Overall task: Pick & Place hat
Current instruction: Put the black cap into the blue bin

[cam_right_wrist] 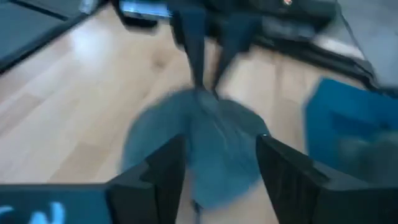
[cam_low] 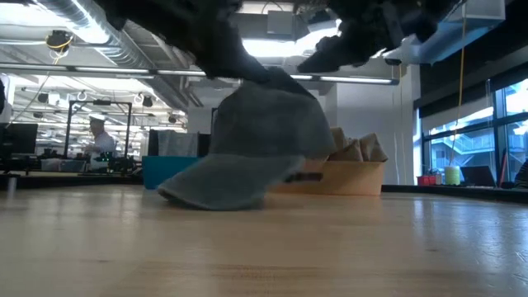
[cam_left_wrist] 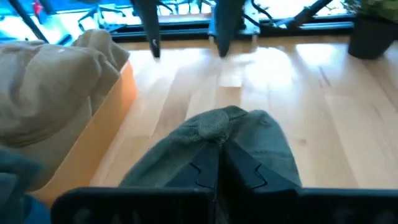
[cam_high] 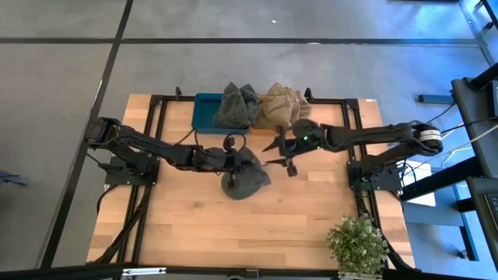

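- Left claw (cam_high: 233, 158) is pinched tight on the crown of the grey-green fabric cap (cam_high: 247, 179), which hangs lifted above the wooden worktop (cam_high: 194, 225).
- Right claw (cam_high: 282, 155) hangs beside the cap with fingers spread and empty, leaving the hold to the left.

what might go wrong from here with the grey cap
1. The left claw is shut on only a pinch of the grey fabric cap's crown, so the cap may slip free or sag when moved.
2. The right claw is open right beside the cap and could snag it or bump the left arm.
3. The teal bin and tan box already hold piled hats, so another may slide off.
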Available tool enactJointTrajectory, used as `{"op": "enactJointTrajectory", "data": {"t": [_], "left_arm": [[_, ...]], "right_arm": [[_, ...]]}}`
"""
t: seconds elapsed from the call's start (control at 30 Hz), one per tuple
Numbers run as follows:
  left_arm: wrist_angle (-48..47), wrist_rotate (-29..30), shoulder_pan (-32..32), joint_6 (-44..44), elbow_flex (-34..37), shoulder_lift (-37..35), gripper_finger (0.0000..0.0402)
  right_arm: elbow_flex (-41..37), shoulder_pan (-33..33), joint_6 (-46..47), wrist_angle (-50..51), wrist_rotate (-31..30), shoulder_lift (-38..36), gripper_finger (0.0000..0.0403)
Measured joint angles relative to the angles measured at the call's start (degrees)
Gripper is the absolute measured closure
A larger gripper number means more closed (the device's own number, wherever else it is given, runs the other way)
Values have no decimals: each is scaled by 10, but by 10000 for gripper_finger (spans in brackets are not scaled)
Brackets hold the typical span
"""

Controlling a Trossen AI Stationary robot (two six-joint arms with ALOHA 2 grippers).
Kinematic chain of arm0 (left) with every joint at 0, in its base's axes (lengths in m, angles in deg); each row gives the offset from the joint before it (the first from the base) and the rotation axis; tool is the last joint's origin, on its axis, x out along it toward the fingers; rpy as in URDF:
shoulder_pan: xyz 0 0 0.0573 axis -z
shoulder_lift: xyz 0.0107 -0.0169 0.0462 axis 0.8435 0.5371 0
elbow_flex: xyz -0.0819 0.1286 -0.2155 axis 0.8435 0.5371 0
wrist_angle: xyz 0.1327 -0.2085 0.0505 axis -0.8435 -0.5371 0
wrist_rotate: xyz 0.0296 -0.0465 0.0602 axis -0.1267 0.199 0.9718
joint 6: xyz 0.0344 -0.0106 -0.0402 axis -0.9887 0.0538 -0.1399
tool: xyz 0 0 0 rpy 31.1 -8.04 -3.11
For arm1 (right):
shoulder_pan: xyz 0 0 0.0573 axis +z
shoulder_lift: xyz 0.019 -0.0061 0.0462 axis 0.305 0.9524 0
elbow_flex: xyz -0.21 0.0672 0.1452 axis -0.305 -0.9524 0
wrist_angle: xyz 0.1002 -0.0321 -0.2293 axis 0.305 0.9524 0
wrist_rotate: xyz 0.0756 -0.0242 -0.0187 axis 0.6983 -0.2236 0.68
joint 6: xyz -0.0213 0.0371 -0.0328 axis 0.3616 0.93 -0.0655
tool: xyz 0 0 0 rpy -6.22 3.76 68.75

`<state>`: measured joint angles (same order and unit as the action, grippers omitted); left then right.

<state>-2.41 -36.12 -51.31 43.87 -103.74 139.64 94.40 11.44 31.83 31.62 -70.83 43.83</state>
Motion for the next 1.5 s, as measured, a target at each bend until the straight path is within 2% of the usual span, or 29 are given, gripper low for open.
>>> {"op": "enactJointTrajectory", "data": {"t": [0.1,0.23,0.5,0.67,0.8,0.93,1.07,1.3,1.5], "left_arm": [[-26,-16,-10,-20,0,-47,397],[-77,-58,-37,-75,0,-126,398],[-203,-149,-146,-190,-7,-279,398],[-229,-172,-221,-280,-42,-326,398],[-253,-224,-283,-363,-66,-327,398],[-296,-294,-349,-391,-93,-315,398],[-320,-331,-413,-427,-100,-294,398],[-315,-341,-482,-513,-100,-225,398],[-296,-341,-496,-599,-100,-153,398]], "right_arm": [[2,1,8,68,-16,-38,193],[2,1,19,104,-16,-74,186],[1,1,21,113,-16,-74,185],[1,1,32,107,-16,-71,185],[1,1,34,104,-16,-71,185],[1,1,60,102,-16,-71,185],[1,1,72,99,-16,-71,185],[1,1,91,70,-16,-71,185],[1,1,91,46,-16,-71,185]]}}
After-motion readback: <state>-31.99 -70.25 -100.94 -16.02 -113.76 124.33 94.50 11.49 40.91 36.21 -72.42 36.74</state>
